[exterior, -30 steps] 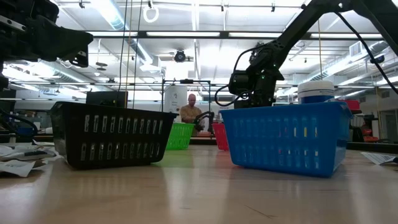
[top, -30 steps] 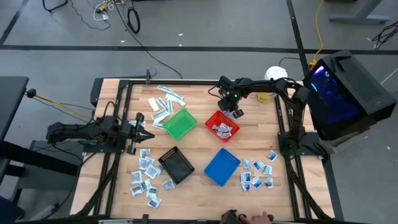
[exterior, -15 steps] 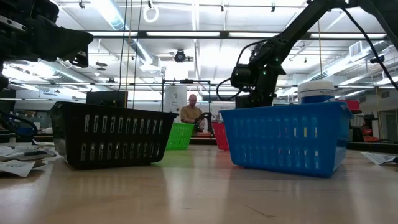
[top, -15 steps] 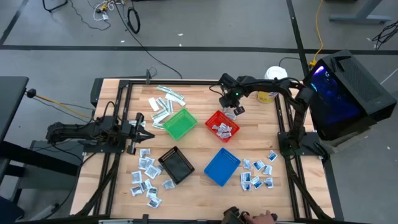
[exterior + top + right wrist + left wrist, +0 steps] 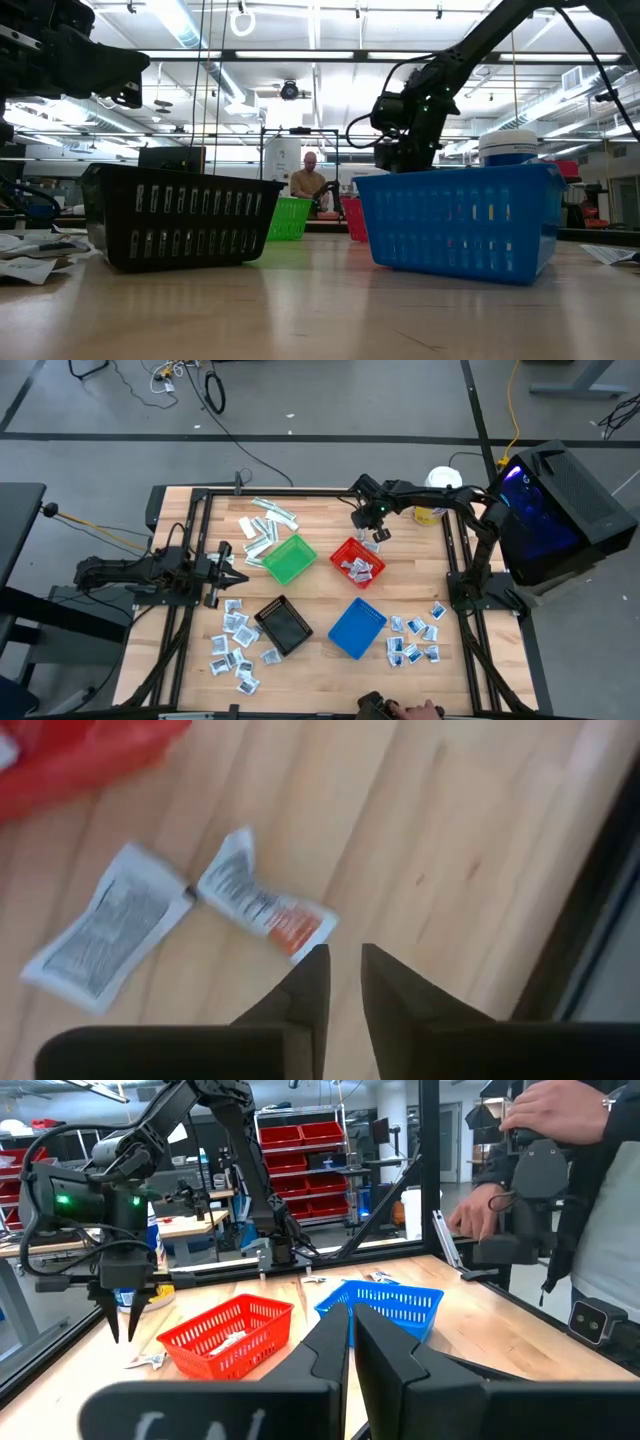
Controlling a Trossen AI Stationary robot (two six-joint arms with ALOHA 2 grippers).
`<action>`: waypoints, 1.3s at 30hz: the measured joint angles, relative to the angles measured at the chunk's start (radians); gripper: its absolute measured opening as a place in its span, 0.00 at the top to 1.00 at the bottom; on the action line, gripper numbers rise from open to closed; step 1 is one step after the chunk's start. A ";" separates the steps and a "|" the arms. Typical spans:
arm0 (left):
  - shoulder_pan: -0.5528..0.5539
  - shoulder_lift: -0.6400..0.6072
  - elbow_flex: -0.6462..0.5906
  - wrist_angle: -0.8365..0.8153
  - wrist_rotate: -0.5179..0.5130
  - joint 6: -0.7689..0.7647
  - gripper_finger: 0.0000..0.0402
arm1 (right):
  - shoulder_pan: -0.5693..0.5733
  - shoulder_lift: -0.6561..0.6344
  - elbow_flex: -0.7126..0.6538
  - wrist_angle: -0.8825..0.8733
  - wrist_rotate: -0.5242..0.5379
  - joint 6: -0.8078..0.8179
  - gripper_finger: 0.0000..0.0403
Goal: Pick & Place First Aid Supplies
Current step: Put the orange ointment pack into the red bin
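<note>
Right end effector point(image 5: 376, 534) had drifted off the red basket point(image 5: 357, 560) toward one o'clock, fingers nearly together, empty; two packets point(image 5: 265, 910) lay below on the worktop point(image 5: 320, 600). Next pick likely.

Red basket point(image 5: 80, 755) cut off by frame edge.

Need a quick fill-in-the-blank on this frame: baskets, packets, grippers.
1. The right gripper hovers beside the ____ basket.
2. Below it on the wood lie ____ packets.
3. Packets already lie in the red basket; the blue basket looks ____.
4. The left gripper waits left of the ____ basket.

Answers: red; two; empty; green
</note>
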 joint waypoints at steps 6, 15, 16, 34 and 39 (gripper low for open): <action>0.000 0.000 0.000 0.000 0.000 0.000 0.94 | 0.000 0.000 0.000 -0.002 -0.069 -0.083 0.69; 0.000 0.000 0.000 0.000 0.000 0.000 0.94 | 0.001 0.031 0.000 0.000 -0.075 -0.170 0.52; 0.000 0.000 0.000 0.000 0.000 0.000 0.94 | 0.001 0.036 0.000 0.000 -0.075 -0.173 0.52; 0.000 0.000 0.000 0.000 0.000 0.000 0.94 | 0.004 0.088 0.001 -0.005 -0.042 -0.259 0.59; 0.000 0.000 0.000 0.000 0.000 0.000 0.94 | 0.007 0.092 0.001 -0.004 -0.041 -0.275 0.61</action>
